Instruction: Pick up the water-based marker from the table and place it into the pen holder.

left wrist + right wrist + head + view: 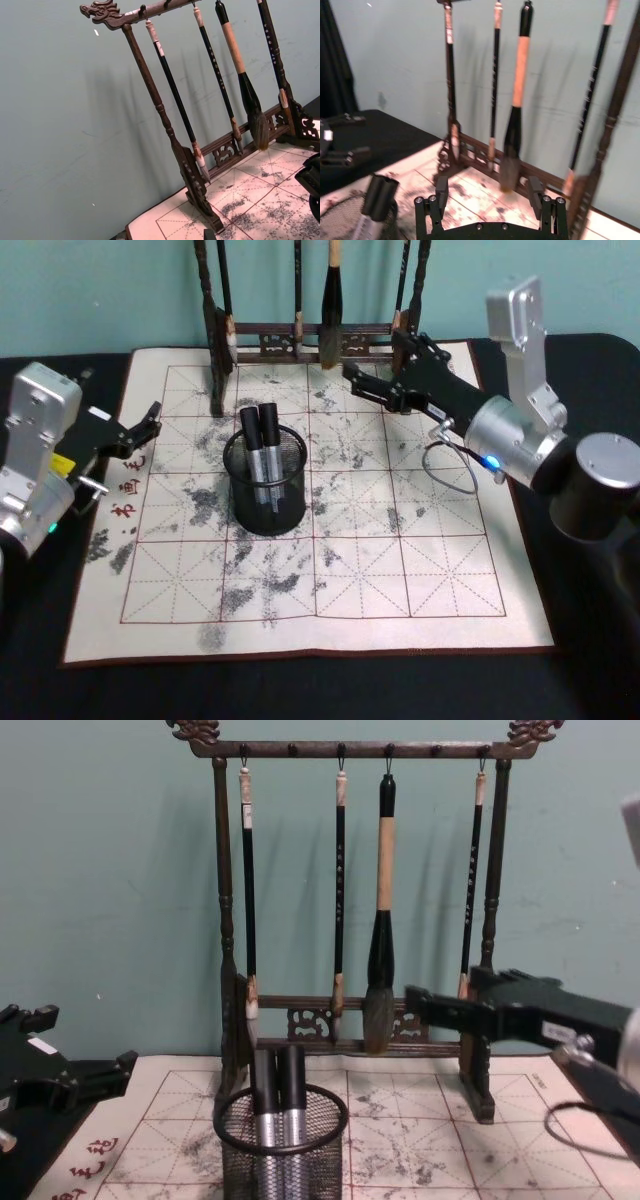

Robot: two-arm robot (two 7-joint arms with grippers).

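On the calligraphy mat [330,580] in the head view, the pen holder [266,502] already has two markers [259,440] standing in it, so the task looks done. The right gripper [362,380] hangs empty and parted by the brush rack [300,340]; the left gripper [150,418] is parked, apparently open. The chest view counts four hanging brushes [381,970].

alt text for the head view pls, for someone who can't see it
Two markers stand in a black mesh pen holder on an ink-stained grid mat. The right claw hangs open and empty to the holder's right near a brush rack; the left claw sits open at the mat's left edge.
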